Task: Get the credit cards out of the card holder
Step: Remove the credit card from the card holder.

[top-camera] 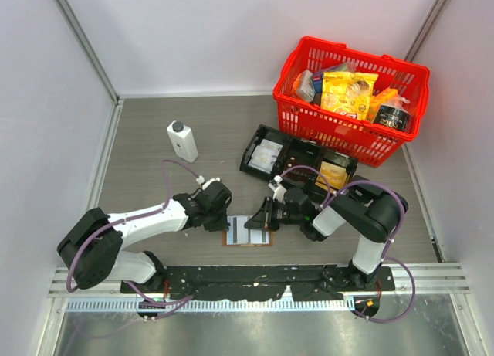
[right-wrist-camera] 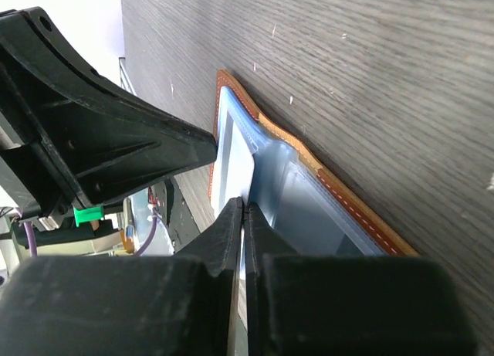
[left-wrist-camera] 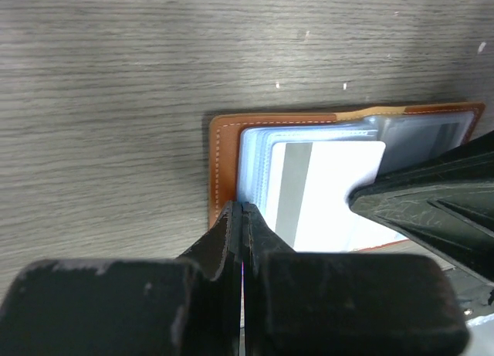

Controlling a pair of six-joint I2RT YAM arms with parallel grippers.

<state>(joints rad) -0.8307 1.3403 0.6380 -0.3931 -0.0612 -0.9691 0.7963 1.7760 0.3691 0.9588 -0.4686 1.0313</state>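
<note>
The brown card holder (top-camera: 234, 239) lies open on the table near the front, its pale blue pockets up. In the left wrist view a whitish credit card (left-wrist-camera: 332, 194) with a grey stripe lies half out of the card holder (left-wrist-camera: 224, 151). My left gripper (left-wrist-camera: 243, 207) is shut, its tips pressed down at the holder's left edge; in the top view this left gripper (top-camera: 224, 221) sits just left of the pockets. My right gripper (right-wrist-camera: 245, 205) is shut on the edge of the credit card (right-wrist-camera: 235, 159), over the card holder (right-wrist-camera: 347, 198); from above this right gripper (top-camera: 259, 222) is at the holder's right side.
A black three-compartment tray (top-camera: 297, 157) holding a gold packet (top-camera: 333, 174) stands just behind the right arm. A red basket (top-camera: 340, 133) of snack packs is at the back right. A white bottle (top-camera: 182, 140) stands at the back left. Walls close in on both sides.
</note>
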